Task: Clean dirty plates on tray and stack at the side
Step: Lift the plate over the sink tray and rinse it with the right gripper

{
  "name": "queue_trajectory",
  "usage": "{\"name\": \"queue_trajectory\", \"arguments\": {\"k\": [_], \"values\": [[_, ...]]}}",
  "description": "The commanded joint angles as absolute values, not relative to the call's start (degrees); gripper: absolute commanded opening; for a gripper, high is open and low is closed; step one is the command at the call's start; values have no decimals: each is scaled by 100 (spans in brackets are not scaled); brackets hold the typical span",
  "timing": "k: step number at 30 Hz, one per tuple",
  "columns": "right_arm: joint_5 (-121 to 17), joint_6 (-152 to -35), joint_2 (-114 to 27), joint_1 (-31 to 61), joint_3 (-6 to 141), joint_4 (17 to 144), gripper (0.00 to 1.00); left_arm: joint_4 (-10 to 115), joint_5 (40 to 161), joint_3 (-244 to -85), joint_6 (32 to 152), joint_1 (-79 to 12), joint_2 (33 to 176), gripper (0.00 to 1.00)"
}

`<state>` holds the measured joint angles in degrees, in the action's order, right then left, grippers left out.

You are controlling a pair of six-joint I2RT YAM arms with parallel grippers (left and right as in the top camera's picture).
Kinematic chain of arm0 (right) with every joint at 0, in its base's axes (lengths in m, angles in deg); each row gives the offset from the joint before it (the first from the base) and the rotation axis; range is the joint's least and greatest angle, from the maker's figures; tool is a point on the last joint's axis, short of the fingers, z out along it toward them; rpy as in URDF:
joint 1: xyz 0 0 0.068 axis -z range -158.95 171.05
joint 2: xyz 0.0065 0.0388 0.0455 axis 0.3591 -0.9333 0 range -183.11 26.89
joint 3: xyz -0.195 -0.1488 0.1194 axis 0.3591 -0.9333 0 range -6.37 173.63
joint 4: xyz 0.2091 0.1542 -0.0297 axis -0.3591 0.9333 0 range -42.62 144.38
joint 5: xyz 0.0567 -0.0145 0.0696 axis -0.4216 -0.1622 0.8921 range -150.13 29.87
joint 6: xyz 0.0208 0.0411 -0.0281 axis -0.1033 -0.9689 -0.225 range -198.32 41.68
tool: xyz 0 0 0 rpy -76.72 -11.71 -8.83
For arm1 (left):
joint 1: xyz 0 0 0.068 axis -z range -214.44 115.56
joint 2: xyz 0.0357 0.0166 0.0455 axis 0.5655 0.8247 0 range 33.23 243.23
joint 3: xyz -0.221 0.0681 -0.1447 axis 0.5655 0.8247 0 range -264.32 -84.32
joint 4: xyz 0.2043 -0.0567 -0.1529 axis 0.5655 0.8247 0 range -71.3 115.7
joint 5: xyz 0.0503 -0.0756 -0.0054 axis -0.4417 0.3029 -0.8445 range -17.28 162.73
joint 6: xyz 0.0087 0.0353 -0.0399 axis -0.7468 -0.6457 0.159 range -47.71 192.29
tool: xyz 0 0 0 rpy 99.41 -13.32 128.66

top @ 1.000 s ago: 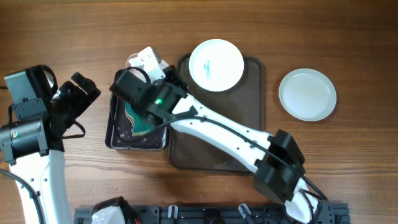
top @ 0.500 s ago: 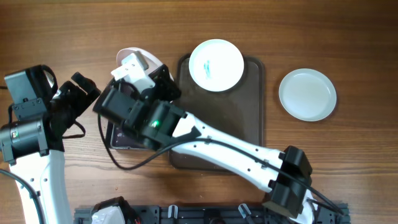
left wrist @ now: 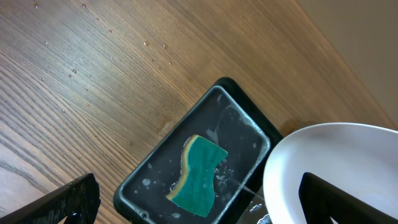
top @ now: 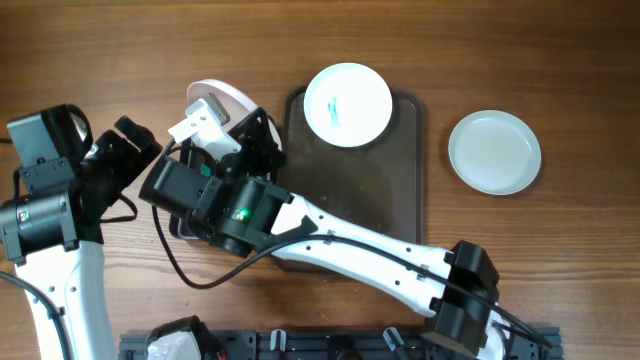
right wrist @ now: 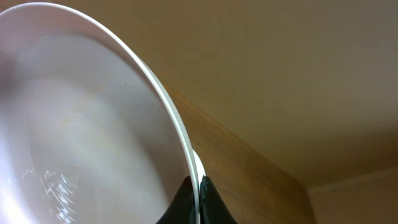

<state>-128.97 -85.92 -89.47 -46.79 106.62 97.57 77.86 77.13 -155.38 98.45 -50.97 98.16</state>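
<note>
My right gripper (top: pixel 250 135) is shut on the rim of a white plate (top: pixel 222 92) and holds it tilted on edge above the small black tray. In the right wrist view the plate (right wrist: pixel 81 124) fills the left side, its rim pinched between my right gripper (right wrist: pixel 198 194). A second plate (top: pixel 347 104) with a teal smear lies at the far end of the brown tray (top: pixel 385 200). A third, clean-looking plate (top: pixel 494 151) lies on the table to the right. My left gripper (top: pixel 135 140) is open and empty, left of the held plate (left wrist: pixel 329 168).
The small black tray (left wrist: pixel 236 127) holds a green sponge (left wrist: pixel 200 169) and water drops, seen in the left wrist view; my right arm (top: pixel 340 235) covers most of it from overhead and crosses the brown tray's near end. Bare wood lies around.
My right gripper has raised the plate higher above the black tray and tipped it on edge, moving left and away. The sponge is now covered from overhead. The left arm has not moved.
</note>
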Motion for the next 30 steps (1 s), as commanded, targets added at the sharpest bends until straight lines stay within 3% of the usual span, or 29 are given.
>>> {"name": "queue_trajectory", "arguments": {"k": [1,30], "values": [[-13111,-8576,-8837,-4698,10798,9724,4,7775,7763,-15643,9820,-5135,9822,100],[-13109,-8367,-8837,-4698,10798,9530,4,7775,7763,-15643,9818,-5135,9822,100]]}}
